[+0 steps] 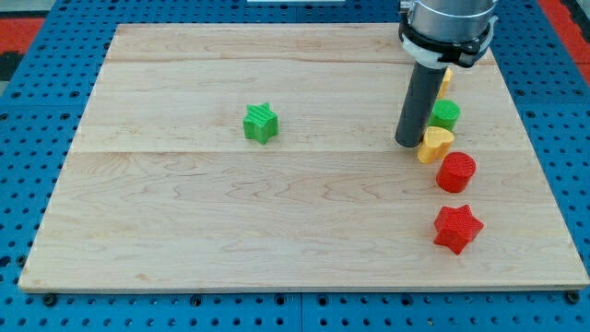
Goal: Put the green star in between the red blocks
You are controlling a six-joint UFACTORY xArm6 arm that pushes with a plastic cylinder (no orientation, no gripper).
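green star (261, 123) sits untouched, well apart from my tip (407, 143) beside the yellow block (435, 145); no jaws. next: travel left, push it toward red cylinder (455, 172) and red star (457, 229).

Pale wooden board (184, 203), smooth; blue perforated table (28, 111).

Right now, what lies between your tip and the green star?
Nothing: in the camera view only bare board lies between my tip and the green star, which sits apart toward the view's left.
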